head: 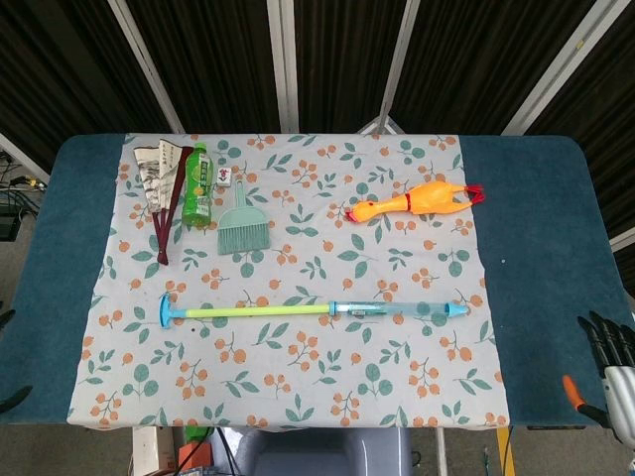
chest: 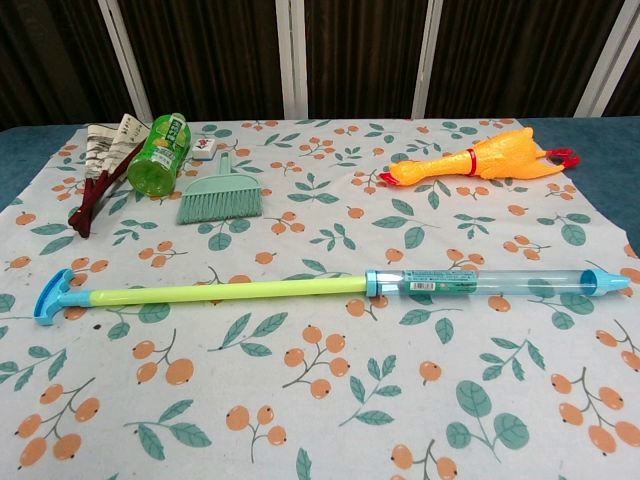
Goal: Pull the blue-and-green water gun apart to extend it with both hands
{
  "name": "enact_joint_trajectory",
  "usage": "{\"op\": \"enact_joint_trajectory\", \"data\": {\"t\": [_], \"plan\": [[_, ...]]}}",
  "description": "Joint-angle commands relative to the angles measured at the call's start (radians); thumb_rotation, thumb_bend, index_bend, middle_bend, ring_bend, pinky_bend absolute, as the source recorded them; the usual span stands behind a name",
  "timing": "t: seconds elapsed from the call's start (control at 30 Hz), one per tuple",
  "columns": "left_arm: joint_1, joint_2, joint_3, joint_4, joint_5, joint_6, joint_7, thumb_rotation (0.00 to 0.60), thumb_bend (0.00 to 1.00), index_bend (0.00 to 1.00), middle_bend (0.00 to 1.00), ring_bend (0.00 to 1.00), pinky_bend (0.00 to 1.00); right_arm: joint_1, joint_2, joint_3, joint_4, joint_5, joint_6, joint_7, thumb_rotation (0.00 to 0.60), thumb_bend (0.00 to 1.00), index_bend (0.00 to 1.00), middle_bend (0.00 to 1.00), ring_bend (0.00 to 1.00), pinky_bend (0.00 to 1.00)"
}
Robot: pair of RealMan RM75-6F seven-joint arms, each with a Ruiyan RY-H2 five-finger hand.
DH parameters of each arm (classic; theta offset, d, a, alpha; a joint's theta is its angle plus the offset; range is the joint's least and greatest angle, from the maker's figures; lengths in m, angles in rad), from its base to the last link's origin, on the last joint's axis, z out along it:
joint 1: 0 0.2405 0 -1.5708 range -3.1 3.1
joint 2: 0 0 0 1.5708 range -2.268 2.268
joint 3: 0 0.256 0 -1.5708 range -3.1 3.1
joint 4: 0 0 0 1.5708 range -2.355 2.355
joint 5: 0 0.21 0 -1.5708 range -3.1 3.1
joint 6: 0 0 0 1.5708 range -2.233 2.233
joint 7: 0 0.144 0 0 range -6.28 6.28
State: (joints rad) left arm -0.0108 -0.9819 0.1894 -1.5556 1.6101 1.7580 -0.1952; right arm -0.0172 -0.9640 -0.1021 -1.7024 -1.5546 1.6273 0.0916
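Observation:
The blue-and-green water gun (head: 397, 310) lies pulled out along the floral cloth (head: 298, 377), untouched by either hand. Its yellow-green rod (head: 258, 311) runs left to a blue T-handle (head: 165, 314). The chest view shows the clear blue barrel (chest: 470, 281), the rod (chest: 220, 291) and the handle (chest: 50, 297). My right hand (head: 610, 369) shows at the lower right corner, off the cloth, fingers spread and empty. Only dark fingertips of my left hand (head: 6, 319) peek in at the left edge, apart and holding nothing.
At the back of the cloth lie an orange rubber chicken (head: 417, 201), a green bottle (head: 198, 183), a small teal brush (head: 240, 226), a folded fan (head: 164, 193) and a white tile (head: 226, 177). Blue table padding (head: 546, 228) flanks the cloth.

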Motion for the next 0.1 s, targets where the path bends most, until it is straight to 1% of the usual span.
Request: {"op": "enact_joint_trajectory", "data": {"t": [0.03,0.1], "plan": [[0.044,-0.008,-0.027,0.053,-0.04,0.02,-0.086,0.6,0.17,0.0,0.0,0.0,0.0,-0.041,-0.011,0.003,0.032,0.004,0.033,0.062,0.6,0.4,0.0,0.0,0.0,0.0],[0.053,-0.005,-0.031,0.073,-0.054,0.006,-0.115,0.6,0.17,0.0,0.0,0.0,0.0,-0.05,-0.014,0.008,0.038,0.004,0.04,0.071,0.6,0.4,0.0,0.0,0.0,0.0]]}}
